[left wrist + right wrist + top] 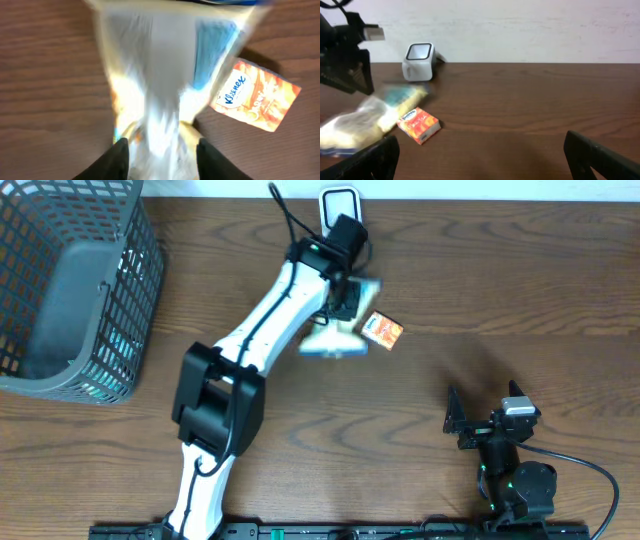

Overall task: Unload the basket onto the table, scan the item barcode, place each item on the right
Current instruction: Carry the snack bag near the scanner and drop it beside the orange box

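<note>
Left gripper [162,150] stands partly open, fingers [119,159] either side of the bag [165,75] — the bag blurred over a sharp table [500,300], so a firm hold cannot be told; bag sits just before the scanner [339,205], beside a Kleenex pack [255,95]; right gripper [482,160] gapes wide, empty, near the front edge; basket [70,290] far left — bare wood between.

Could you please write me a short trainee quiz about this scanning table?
1. True or false: the small orange Kleenex tissue pack lies inside the grey wire basket.
2. Which is nearest the white barcode scanner: A left gripper, B right gripper, C basket?
3. Fill in: the right gripper's jaws stand ____.
Key: 1 false, it lies on the brown wooden table; 2 A; 3 open.
</note>
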Controlling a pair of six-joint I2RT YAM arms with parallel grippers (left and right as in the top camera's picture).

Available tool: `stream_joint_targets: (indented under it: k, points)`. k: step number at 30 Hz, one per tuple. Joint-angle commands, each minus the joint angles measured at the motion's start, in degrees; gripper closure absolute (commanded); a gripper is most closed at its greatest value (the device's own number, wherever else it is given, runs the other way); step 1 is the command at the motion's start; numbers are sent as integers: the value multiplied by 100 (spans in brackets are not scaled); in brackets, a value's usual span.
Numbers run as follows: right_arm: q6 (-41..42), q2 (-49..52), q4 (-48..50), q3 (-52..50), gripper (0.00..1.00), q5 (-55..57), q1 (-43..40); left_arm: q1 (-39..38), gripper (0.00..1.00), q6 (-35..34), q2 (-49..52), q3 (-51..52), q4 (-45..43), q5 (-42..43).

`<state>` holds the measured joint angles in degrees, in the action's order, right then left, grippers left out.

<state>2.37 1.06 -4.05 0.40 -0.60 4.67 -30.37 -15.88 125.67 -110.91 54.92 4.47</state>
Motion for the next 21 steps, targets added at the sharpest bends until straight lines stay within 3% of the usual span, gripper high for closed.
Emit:
stream_joint_targets:
  k: [1, 11, 19, 21]
  points:
    - [57, -20, -24, -9, 1, 4, -28, -33, 43, 59, 11, 9, -37, -107]
    - [57, -20, -26, -9, 1, 4, -28, 522, 43, 737, -839, -680, -103, -199]
    - [57, -20, -26, -9, 1, 4, -28, 2039, 42, 879, -2387, -737, -807, -2052]
    - [57, -20, -24, -9, 1, 4, -28, 2988, 21, 824, -2728, -737, -1222, -2057]
